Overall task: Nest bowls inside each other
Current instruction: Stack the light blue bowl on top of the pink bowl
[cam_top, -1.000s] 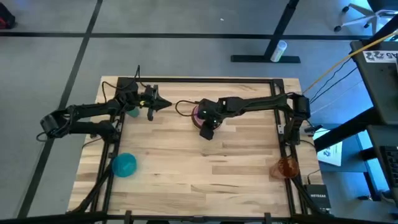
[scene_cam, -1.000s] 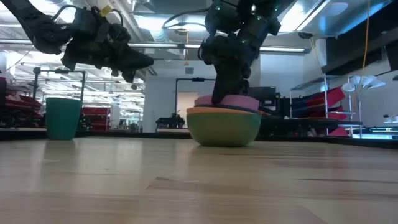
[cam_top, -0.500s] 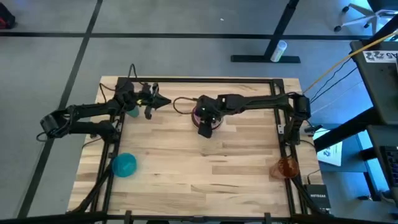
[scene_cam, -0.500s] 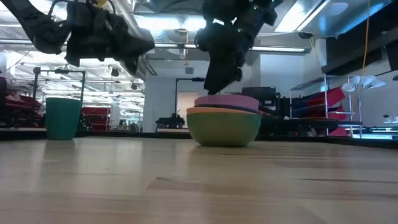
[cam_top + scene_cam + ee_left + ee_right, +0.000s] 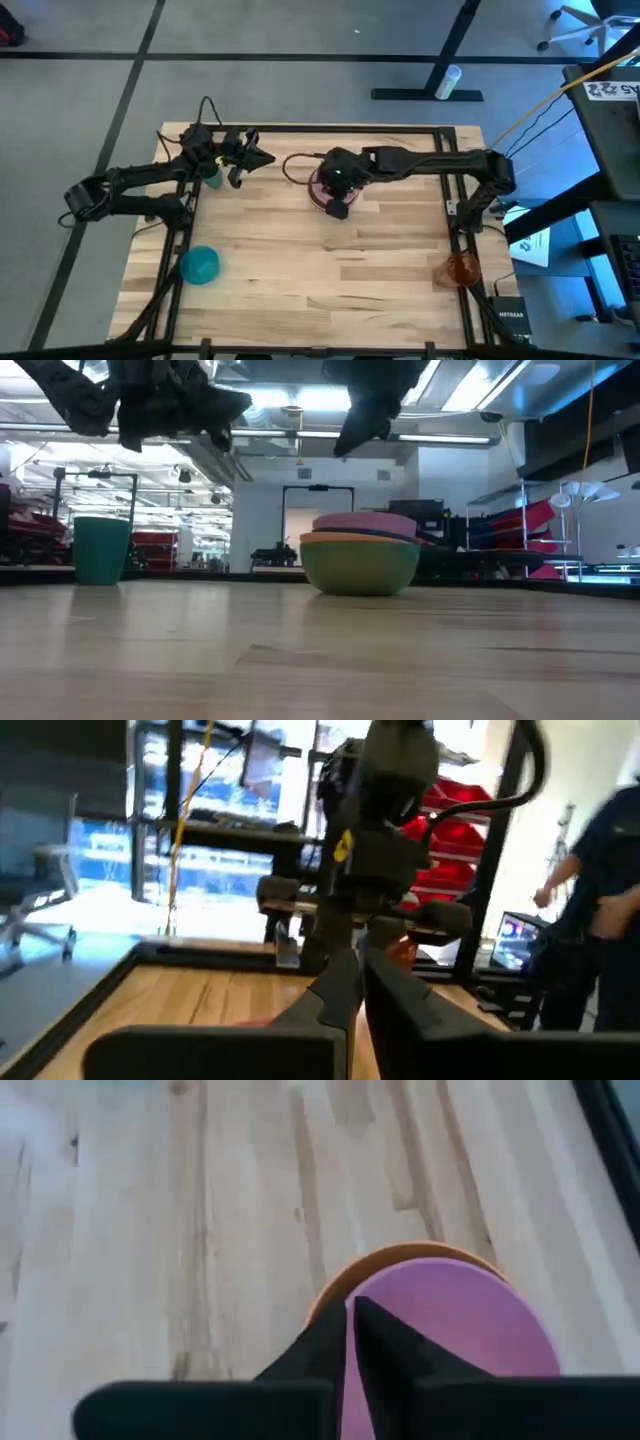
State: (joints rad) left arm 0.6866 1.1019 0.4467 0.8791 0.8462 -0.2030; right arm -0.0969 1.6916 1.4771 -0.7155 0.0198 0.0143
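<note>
- High view: bowl stack (image 5: 322,184) stood at the table's (image 5: 330,290) far middle, the right gripper (image 5: 338,205) above its near edge. A lone blue bowl (image 5: 200,265) sat near the left front, well apart from the stack. The left gripper (image 5: 250,160) hung over the far-left corner. An orange cup (image 5: 460,268) stood at the right edge. The writing I saw was on a label and a box (image 5: 510,322), both off the table.
- Low view: pink bowl (image 5: 365,523) sat in an orange bowl (image 5: 355,538), that in a green bowl (image 5: 360,567). A teal cup (image 5: 101,548) stood apart. These looked light, stiff and smooth plastic; I judged the rim the place to pinch.
- Left wrist view: fingers (image 5: 345,990) together, holding nothing.
- Right wrist view: fingers (image 5: 350,1340) together, empty, over the pink bowl.
</note>
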